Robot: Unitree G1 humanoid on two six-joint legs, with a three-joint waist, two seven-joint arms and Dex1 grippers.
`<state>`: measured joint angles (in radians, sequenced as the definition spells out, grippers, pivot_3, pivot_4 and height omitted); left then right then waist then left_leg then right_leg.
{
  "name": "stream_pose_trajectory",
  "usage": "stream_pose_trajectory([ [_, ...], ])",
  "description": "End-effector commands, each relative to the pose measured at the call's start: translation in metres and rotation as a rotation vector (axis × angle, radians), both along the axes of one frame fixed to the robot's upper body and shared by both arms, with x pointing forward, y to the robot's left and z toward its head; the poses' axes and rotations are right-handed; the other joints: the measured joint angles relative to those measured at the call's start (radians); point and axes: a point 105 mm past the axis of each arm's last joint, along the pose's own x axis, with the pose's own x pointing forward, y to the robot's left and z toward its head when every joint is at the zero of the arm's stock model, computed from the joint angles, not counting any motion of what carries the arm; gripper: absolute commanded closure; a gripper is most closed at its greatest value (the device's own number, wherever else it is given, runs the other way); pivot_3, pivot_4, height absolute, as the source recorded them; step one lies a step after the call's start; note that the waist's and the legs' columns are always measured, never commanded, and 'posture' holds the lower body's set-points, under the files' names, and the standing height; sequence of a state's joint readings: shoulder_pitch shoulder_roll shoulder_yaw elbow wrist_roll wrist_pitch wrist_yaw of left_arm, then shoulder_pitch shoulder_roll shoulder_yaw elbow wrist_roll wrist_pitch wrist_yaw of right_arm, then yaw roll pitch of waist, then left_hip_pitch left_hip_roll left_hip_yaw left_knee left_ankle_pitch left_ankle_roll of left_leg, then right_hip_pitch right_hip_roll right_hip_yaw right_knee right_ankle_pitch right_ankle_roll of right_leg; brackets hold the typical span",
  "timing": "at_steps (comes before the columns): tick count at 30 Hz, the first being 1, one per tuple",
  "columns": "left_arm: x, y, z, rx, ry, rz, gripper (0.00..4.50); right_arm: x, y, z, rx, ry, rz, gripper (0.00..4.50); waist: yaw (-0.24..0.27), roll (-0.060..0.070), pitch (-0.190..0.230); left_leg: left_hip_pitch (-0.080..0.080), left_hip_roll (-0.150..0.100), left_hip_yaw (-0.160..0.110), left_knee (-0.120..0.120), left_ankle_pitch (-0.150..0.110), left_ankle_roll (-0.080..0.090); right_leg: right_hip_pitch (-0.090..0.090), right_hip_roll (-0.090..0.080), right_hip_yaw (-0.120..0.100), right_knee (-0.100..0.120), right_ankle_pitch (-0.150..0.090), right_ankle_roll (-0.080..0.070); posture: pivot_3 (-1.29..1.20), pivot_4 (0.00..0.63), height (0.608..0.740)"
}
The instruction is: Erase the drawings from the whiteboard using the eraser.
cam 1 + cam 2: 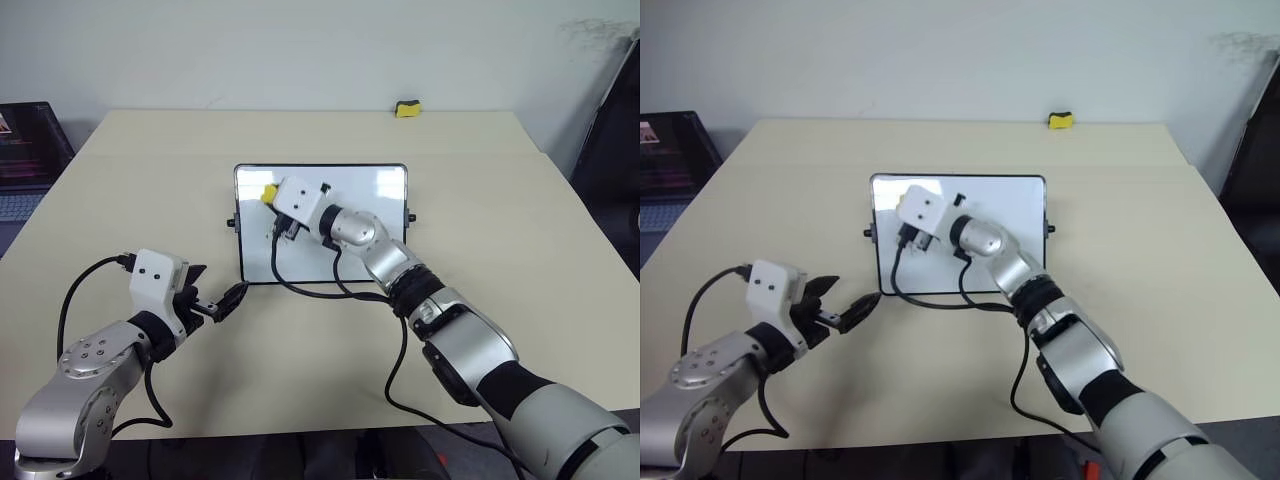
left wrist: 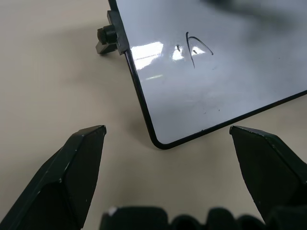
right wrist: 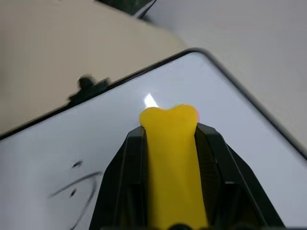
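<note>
The right gripper (image 3: 170, 143) is clamped on the eraser (image 3: 171, 158), over the whiteboard (image 1: 370, 190) at its upper-left corner, centre frame. The drawings (image 2: 194, 48) lie near the board's left edge. The left gripper (image 1: 215, 300), fingers apart, hovers off the lower-left corner over bare table (image 1: 520, 220).
</note>
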<state>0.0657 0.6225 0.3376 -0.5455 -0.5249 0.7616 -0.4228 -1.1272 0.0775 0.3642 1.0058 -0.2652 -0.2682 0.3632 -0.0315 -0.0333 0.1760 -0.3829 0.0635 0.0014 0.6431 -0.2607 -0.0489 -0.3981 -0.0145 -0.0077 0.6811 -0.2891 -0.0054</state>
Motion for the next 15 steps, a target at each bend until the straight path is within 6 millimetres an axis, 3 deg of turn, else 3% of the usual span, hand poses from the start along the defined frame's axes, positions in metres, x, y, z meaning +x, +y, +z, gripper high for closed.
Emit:
stream_pose_trajectory([
  [1,-0.001,-0.004,0.011,0.012,-0.051,-0.007,0.00,0.001,-0.009,-0.022,-0.095,-0.011,0.001,3.48,0.000,0.000,0.000,0.001,0.000,0.000,0.000,0.000,0.000,0.001,0.000,0.000,0.000,0.000,0.000,0.00,0.150,0.740],
  [5,-0.002,-0.005,0.010,0.009,-0.050,-0.006,0.00,-0.010,-0.021,-0.071,-0.306,0.027,0.063,3.49,0.001,0.000,-0.001,0.004,0.000,0.000,0.000,0.000,0.000,0.004,0.000,-0.001,0.000,0.000,0.000,0.00,0.150,0.740],
  [9,-0.002,-0.006,0.010,0.007,-0.049,-0.010,0.00,-0.021,-0.033,-0.102,-0.458,0.062,0.129,3.49,0.002,0.000,-0.001,0.016,-0.001,0.000,-0.001,0.000,0.000,0.015,0.000,-0.001,0.000,0.000,0.000,0.00,0.150,0.740],
  [13,-0.001,-0.005,0.010,0.008,-0.050,-0.012,0.00,-0.024,-0.035,-0.104,-0.479,0.050,0.157,3.49,0.002,0.000,-0.001,0.022,-0.001,-0.001,-0.001,0.002,0.003,0.021,-0.001,-0.001,0.000,-0.001,-0.002,0.00,0.150,0.740],
  [15,-0.001,-0.005,0.010,0.009,-0.049,-0.013,0.00,-0.024,-0.029,-0.090,-0.423,0.020,0.167,3.49,0.003,0.000,-0.001,0.022,-0.001,-0.001,-0.001,0.003,0.005,0.020,0.000,-0.002,0.001,0.000,0.000,0.00,0.150,0.740],
])
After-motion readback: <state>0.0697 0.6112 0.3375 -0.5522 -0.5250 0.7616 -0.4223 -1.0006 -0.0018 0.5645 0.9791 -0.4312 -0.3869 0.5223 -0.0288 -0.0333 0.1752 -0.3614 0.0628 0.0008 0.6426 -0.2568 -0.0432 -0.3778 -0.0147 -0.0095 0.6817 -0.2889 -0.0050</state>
